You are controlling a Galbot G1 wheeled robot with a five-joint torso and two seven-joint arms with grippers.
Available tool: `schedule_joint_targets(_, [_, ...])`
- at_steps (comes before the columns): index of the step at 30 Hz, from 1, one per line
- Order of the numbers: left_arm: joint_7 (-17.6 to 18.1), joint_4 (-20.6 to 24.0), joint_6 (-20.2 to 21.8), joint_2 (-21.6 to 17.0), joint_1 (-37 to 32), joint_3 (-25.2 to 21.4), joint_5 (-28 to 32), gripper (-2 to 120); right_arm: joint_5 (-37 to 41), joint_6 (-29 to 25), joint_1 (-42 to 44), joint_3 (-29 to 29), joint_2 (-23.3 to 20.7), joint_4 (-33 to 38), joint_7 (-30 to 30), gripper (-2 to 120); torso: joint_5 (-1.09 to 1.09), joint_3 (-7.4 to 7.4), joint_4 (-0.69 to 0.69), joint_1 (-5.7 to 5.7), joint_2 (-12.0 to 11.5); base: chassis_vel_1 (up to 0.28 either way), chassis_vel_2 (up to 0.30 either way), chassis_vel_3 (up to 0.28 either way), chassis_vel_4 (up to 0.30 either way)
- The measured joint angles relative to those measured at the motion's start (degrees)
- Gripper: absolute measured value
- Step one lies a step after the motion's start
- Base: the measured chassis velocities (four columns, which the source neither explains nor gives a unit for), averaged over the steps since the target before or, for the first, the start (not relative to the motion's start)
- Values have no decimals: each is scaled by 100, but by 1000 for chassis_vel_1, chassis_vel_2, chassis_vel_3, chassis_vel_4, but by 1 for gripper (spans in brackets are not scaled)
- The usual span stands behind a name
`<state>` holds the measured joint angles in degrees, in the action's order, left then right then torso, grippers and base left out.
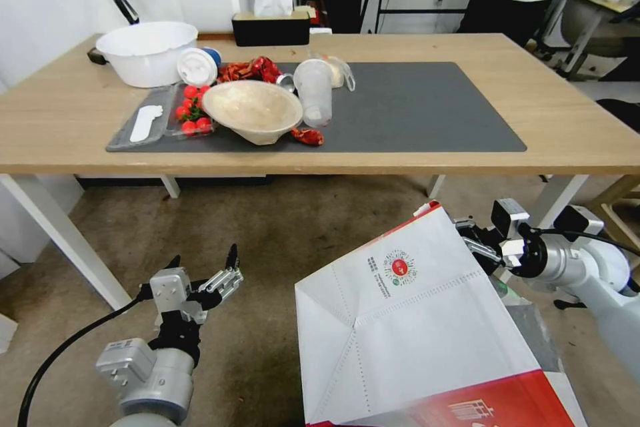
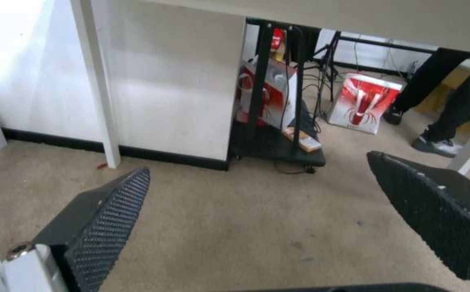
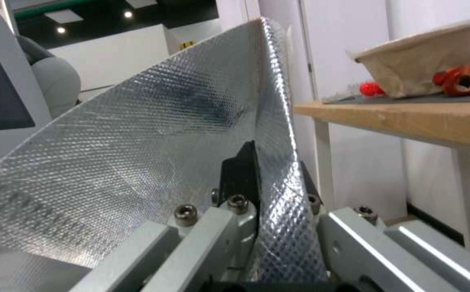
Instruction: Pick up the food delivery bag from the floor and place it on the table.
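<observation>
Red-and-white foil-lined paper food delivery bag (image 1: 427,327) lifted off floor, right gripper (image 1: 481,248) clamping its rim; left gripper (image 1: 203,269) spread, empty; light-wood tabletop (image 1: 567,127) placement pending.

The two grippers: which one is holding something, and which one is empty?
The right gripper holds: it is clamped on the foil-lined wall of the food delivery bag. The left gripper is open and empty, low over the floor.

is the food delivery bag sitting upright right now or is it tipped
Tipped. The food delivery bag leans over with its creased side toward the camera, its foil-lined wall pinched in the right gripper.
</observation>
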<state>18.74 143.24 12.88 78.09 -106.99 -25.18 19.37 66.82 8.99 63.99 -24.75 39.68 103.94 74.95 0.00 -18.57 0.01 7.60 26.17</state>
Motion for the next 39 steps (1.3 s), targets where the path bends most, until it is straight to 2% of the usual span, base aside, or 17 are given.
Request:
schedule_joint_targets(31, [-6, 0, -13, -8, 16, -4, -38, 100, -28, 4, -18, 17, 32, -2, -14, 0, 0, -470, 0, 283, 753, 0, 0, 0, 0])
schedule_joint_targets(39, [-6, 0, -13, -8, 15, -5, -37, 100, -29, 4, -20, 17, 25, -3, -11, 0, 0, -537, 0, 327, 864, 0, 0, 0, 0])
